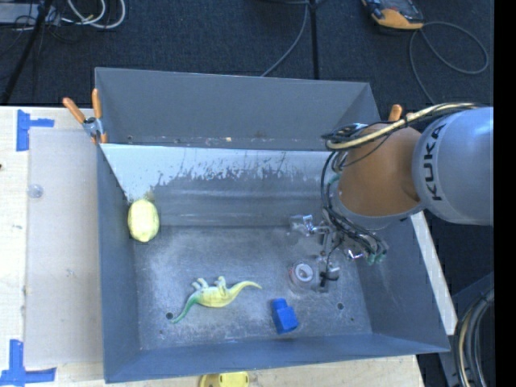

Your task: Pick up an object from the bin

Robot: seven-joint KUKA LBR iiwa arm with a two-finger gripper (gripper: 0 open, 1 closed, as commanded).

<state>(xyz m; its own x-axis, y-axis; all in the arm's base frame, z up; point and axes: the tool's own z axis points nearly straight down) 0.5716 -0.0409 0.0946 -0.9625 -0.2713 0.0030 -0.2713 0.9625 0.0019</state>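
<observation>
Gripper (325, 273) is low at right-centre of the frame, its tip close to the floor of the grey bin (242, 139). Released or clenched: cannot tell. Nothing is visibly held.

Nearest thing is a small round grey-white disc (303, 274), flat on the floor just left of the tip; contact unclear.

Blue block (284, 316) lies lower left of the gripper, near the front wall. Yellow-green toy dinosaur (216, 293) lies on its side at lower centre. Pale yellow egg-shaped thing (143, 219) sits at far left against the wall, well apart.
</observation>
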